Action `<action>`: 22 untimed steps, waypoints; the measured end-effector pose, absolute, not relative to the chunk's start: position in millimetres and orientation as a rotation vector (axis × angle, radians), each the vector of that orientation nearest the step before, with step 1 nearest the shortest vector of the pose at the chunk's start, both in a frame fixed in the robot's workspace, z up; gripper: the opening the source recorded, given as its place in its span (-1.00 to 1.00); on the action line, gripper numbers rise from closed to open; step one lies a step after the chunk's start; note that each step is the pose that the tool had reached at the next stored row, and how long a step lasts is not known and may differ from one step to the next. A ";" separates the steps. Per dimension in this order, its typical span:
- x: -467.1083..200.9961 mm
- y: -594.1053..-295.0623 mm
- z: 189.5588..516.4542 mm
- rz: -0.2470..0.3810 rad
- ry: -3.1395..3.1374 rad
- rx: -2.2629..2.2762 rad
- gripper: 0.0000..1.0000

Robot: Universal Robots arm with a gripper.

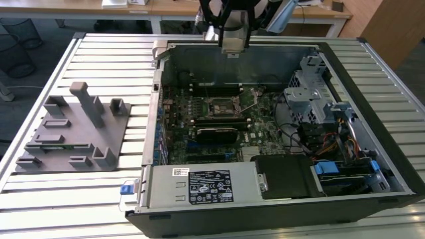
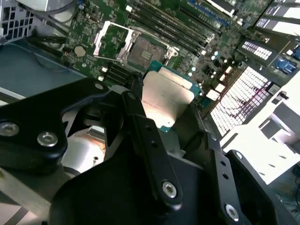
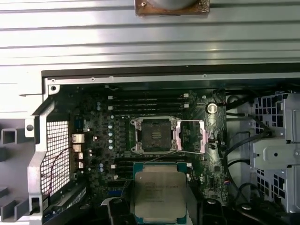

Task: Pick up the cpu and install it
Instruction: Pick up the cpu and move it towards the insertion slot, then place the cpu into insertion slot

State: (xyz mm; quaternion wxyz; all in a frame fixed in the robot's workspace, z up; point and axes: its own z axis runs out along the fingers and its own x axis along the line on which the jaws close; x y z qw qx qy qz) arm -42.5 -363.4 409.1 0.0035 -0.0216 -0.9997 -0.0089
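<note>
cpu (image 3: 159, 192) in claw (image 2: 166, 101), clear of socket (image 3: 153, 135)

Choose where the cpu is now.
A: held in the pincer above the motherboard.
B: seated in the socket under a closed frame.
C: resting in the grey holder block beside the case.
A: in the second wrist view the cpu is gripped by the pincer over the motherboard, and the socket lies open and empty.
</note>
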 end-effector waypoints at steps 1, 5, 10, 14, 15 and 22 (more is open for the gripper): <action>-40.9 -363.4 408.9 -0.028 -3.134 -0.068 0.06; -37.5 -363.4 408.1 -0.028 -3.133 -0.068 0.06; -36.7 -363.4 407.6 -0.028 -3.133 -0.070 0.06; -36.6 -363.4 406.5 -0.026 -3.132 -0.136 0.06; -36.6 -363.4 406.1 -0.026 -3.131 -0.162 0.06; -36.7 -363.4 402.7 -0.023 -3.116 -0.353 0.06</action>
